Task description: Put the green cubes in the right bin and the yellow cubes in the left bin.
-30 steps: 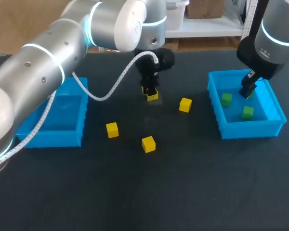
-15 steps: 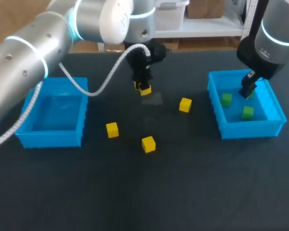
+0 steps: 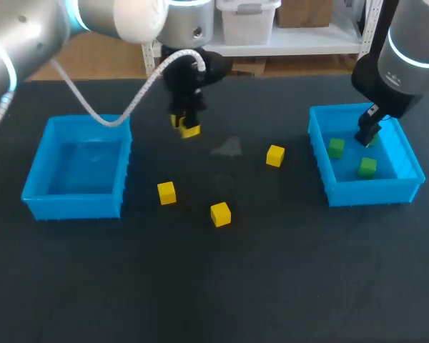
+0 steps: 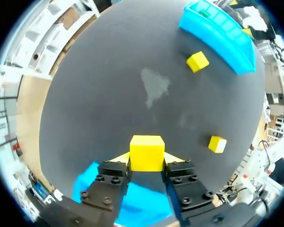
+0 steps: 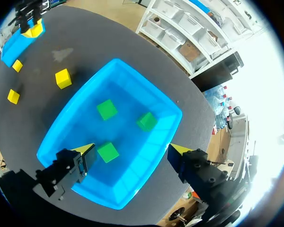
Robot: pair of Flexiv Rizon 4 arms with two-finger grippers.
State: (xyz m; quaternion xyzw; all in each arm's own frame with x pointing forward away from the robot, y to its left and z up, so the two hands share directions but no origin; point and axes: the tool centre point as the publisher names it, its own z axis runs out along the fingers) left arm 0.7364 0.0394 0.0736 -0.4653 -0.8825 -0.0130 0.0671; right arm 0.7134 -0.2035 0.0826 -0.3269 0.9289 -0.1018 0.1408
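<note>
Yellow cube clamped in the left gripper, over the desk near the left bin.
Three more yellow cubes lie on the desk; the right gripper hangs wide open over the right bin, which holds three green cubes.

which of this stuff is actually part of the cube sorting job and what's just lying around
Part of the job:
held yellow cube, in the left gripper
three loose yellow cubes
three green cubes, in the right bin
left bin

Just there:
pale smudge on the table
</note>
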